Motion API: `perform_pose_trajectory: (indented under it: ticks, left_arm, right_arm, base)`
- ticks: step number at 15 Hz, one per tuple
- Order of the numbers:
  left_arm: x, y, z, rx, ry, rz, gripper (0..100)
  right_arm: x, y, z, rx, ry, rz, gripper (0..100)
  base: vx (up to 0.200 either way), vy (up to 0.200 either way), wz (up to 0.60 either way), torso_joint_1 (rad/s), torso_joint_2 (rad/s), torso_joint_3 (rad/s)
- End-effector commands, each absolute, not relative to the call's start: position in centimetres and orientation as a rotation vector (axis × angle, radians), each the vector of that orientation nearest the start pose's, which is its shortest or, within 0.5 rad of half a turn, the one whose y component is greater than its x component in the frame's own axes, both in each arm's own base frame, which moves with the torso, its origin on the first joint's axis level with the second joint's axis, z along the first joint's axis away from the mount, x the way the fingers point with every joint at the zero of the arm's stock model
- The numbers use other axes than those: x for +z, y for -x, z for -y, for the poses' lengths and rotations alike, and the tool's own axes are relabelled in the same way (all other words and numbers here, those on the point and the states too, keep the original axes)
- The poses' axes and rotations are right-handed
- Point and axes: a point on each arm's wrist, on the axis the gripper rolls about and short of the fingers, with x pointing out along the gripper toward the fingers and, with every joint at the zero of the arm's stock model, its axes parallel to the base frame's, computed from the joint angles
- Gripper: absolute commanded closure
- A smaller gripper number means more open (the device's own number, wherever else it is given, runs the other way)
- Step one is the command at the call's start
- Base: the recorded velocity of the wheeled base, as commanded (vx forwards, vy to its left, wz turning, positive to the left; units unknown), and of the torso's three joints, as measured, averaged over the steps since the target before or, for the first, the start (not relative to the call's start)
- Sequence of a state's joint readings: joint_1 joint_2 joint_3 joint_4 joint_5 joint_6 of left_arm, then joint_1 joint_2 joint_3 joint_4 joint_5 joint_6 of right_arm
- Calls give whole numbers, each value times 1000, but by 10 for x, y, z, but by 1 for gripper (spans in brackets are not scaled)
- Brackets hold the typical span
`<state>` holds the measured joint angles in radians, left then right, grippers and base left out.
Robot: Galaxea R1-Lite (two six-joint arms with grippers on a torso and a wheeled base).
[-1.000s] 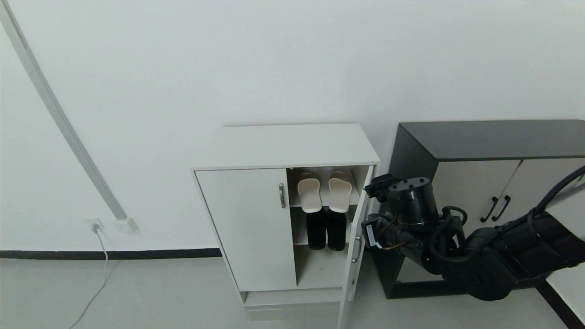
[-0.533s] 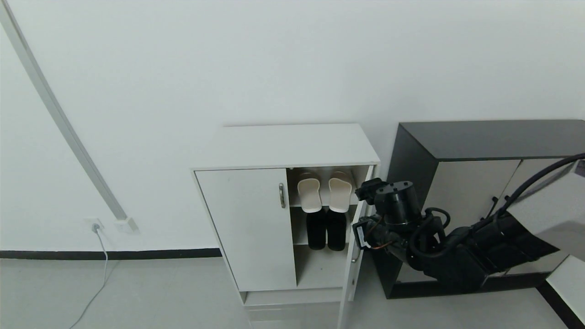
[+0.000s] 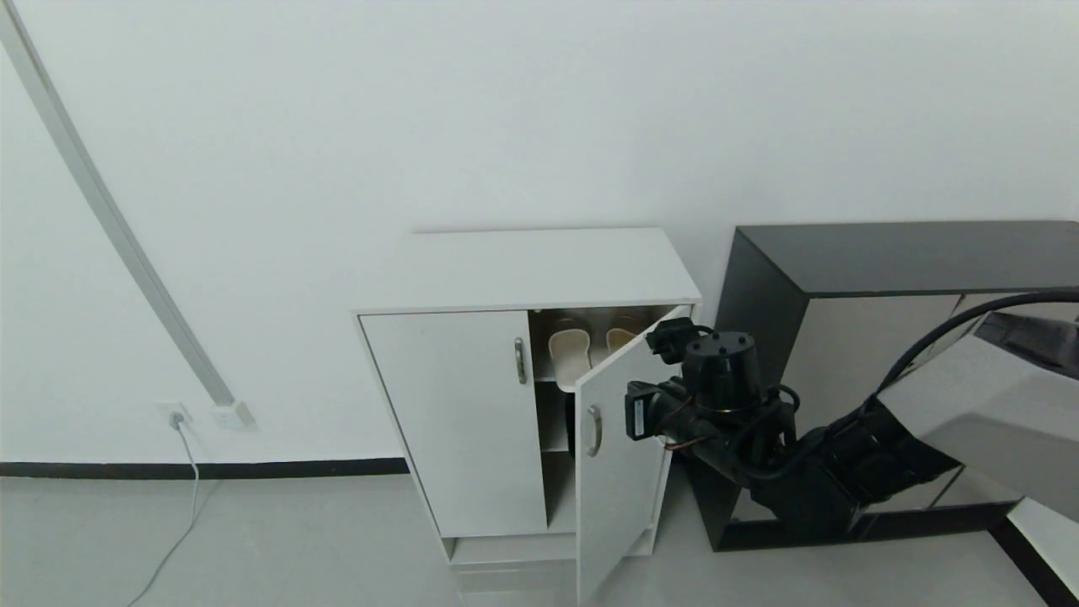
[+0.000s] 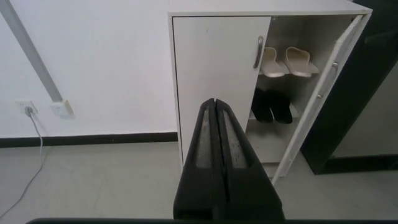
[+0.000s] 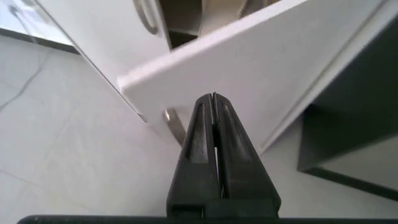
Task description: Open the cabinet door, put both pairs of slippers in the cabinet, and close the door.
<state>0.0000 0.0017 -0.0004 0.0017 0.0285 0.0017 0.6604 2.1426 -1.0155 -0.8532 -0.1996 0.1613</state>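
Note:
The white cabinet (image 3: pixel 531 270) stands against the wall, its left door closed. Its right door (image 3: pixel 620 447) hangs about halfway shut. My right gripper (image 5: pixel 214 96) is shut, with its tip against the outer face of that door (image 5: pixel 267 62), to the right of the door's handle (image 5: pixel 174 124). The right wrist (image 3: pixel 716 371) sits just right of the door. The beige slippers (image 3: pixel 570 354) lie on the upper shelf, partly hidden by the door. From farther back, my left gripper (image 4: pixel 215 102) is shut and empty; past it are beige slippers (image 4: pixel 287 62) above black slippers (image 4: pixel 272 106).
A black cabinet (image 3: pixel 893 261) stands close on the right of the white one, behind my right arm. A slanted conduit (image 3: pixel 110 211) runs down the wall to a socket, and a cord (image 3: pixel 181 506) trails over the open floor at left.
The right door has swung from wide open to about halfway shut. My right arm has moved left with it. The black slippers are now hidden behind the door in the head view.

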Motion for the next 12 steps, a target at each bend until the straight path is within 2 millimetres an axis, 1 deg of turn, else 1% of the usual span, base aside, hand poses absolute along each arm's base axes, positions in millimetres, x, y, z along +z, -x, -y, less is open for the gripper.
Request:
perform_pose_trajectory:
  ticks: [1, 3, 4, 5, 9, 12]
  left_arm:
    - [75, 23, -1, 29, -2, -5, 100]
    - [76, 23, -1, 29, -2, -3, 100]
    - [75, 23, -1, 29, -2, -5, 100]
    - [75, 23, -1, 29, -5, -5, 100]
    - [75, 23, -1, 29, -6, -5, 100]
    - [75, 23, -1, 29, -5, -5, 100]
  right_arm:
    - [90, -311, -239, 489, -41, -295, 100]
    - [81, -300, -231, 556, -51, -298, 100]
    - [79, -296, -229, 572, -53, -293, 100]
    - [73, -287, -225, 592, -45, -291, 100]
    - [67, -258, -220, 634, -24, -297, 100]
    - [62, -247, -218, 650, -20, -307, 100]
  base:
    - [0, 0, 0, 0, 0, 0]
    - [0, 0, 0, 0, 0, 0]
    - [0, 0, 0, 0, 0, 0]
    - [0, 0, 0, 0, 0, 0]
    - [200, 0, 0, -5, -5, 6]
    - [200, 0, 0, 12, 4, 1]
